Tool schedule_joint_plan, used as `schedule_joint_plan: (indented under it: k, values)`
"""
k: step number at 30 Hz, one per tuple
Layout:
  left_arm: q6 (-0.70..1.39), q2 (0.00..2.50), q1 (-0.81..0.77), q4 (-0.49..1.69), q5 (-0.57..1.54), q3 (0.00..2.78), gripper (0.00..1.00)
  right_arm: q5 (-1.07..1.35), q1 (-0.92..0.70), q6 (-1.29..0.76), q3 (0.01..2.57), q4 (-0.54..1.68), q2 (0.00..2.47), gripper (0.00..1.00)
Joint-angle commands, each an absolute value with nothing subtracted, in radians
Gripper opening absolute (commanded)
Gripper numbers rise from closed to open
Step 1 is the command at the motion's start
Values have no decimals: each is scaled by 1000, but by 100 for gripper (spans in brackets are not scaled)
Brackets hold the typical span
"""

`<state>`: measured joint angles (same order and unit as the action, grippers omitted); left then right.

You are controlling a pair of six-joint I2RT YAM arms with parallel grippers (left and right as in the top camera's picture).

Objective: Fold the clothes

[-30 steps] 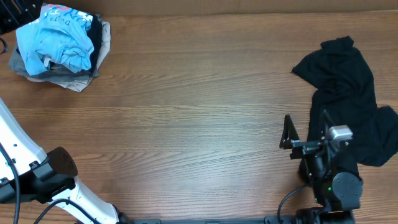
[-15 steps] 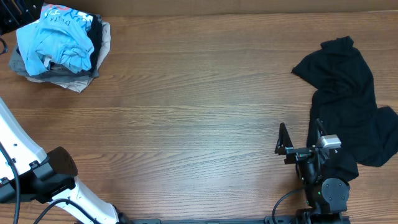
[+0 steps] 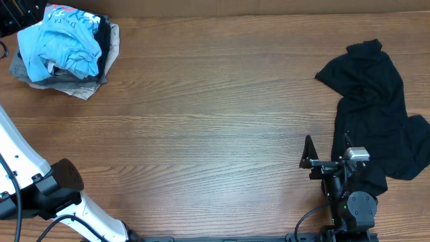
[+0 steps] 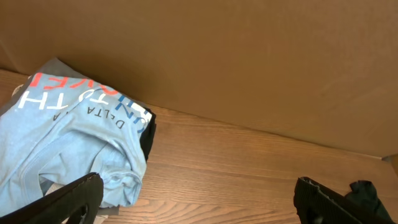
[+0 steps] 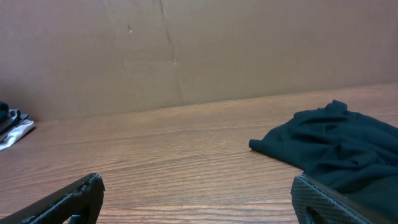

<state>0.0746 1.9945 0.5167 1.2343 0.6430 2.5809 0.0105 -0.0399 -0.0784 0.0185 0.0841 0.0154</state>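
- A wooden table (image 3: pixel 201 128) with a brown, grained top carries everything.
- A heap of clothes (image 3: pixel 64 57) lies at its far left corner, with a light blue printed shirt (image 3: pixel 57 37) on top.
- A crumpled black garment (image 3: pixel 376 101) lies spread along its right side, well apart from the heap.

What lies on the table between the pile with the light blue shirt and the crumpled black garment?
Nothing: the overhead view shows only bare brown wooden tabletop between the light blue shirt pile and the black garment.
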Motion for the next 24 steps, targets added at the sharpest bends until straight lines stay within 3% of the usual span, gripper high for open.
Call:
schedule_joint_plan:
  k: [1, 24]
  values:
    - [59, 2002, 510, 1231, 643, 2582, 100, 1, -35, -81, 8, 84, 3, 100]
    - [59, 2000, 499, 1232, 607, 2582, 100, 1, -35, -81, 8, 84, 3, 100]
